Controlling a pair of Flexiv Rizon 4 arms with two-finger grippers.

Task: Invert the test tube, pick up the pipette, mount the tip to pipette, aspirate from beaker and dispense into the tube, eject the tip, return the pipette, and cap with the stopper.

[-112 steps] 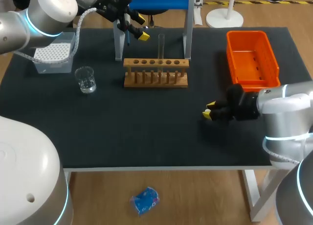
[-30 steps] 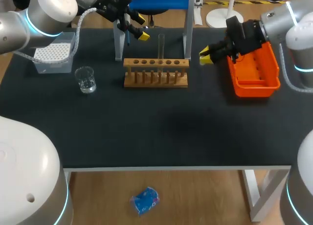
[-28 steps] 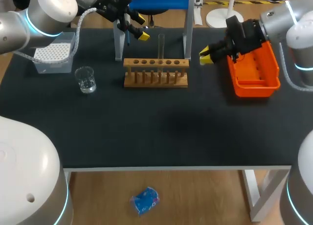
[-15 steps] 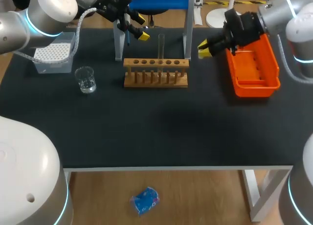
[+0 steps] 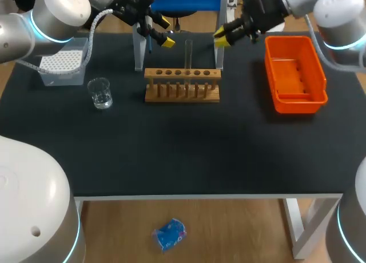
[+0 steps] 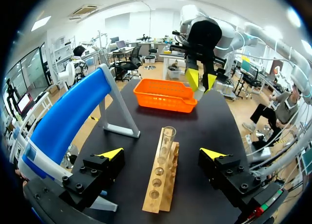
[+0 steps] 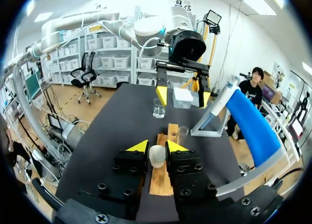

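A clear test tube (image 5: 188, 52) stands upright in the wooden rack (image 5: 182, 84). In the right wrist view my right gripper (image 7: 157, 147) is shut on a white stopper (image 7: 157, 156), with the tube (image 7: 182, 135) and rack (image 7: 163, 173) just ahead. Seen from the head camera, this gripper (image 5: 222, 40) hangs behind the rack's right end. My left gripper (image 5: 163, 40) is at the back left of the rack, by the blue stand (image 5: 189, 0). It is open (image 6: 162, 153) with nothing in it, and the tube (image 6: 166, 140) is ahead between its fingers, untouched.
A glass beaker (image 5: 100, 93) sits left of the rack, with the tip box (image 5: 62, 66) behind it. An orange bin (image 5: 294, 74) stands at the right. The stand's grey legs (image 5: 219, 43) rise close behind the rack.
My right gripper has carried the stopper left and towards the back, from beside the orange bin to behind the rack's right end. The left arm has not moved.
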